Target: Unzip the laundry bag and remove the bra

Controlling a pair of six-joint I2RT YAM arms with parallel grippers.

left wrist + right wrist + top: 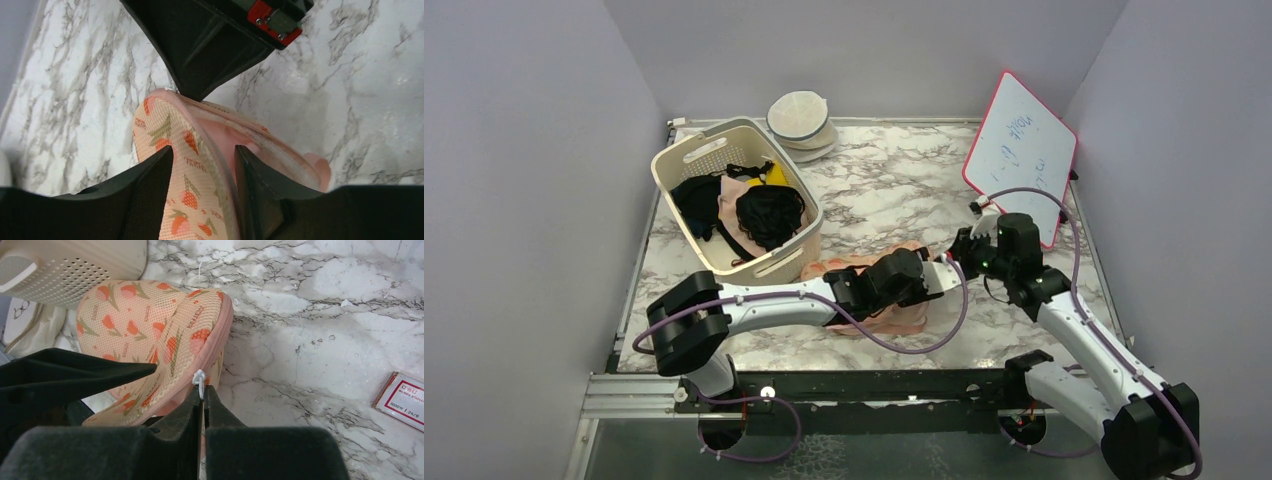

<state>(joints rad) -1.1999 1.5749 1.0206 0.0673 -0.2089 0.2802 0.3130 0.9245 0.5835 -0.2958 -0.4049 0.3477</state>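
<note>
Basket (686, 150) holds black garments (769, 215). Beside it on the worktop (894, 190), the peach laundry bag (130, 325) (part unzipped, pink inside) is between the closing jaws of the left end effector (202, 155); the right end effector (204, 392) grips its zip pull (199, 379).

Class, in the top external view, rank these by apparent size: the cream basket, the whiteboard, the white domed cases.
Largest: cream basket.
Next: whiteboard, not far behind; it stands tilted, so it may be foreshortened.
Smallest: white domed cases.

Peach-orange laundry bag (145, 325), red-and-green wedges printed all over, pink edging, white zip pull (199, 377); the desk (325, 315), white marble veined grey; cream basket (65, 270).
</note>
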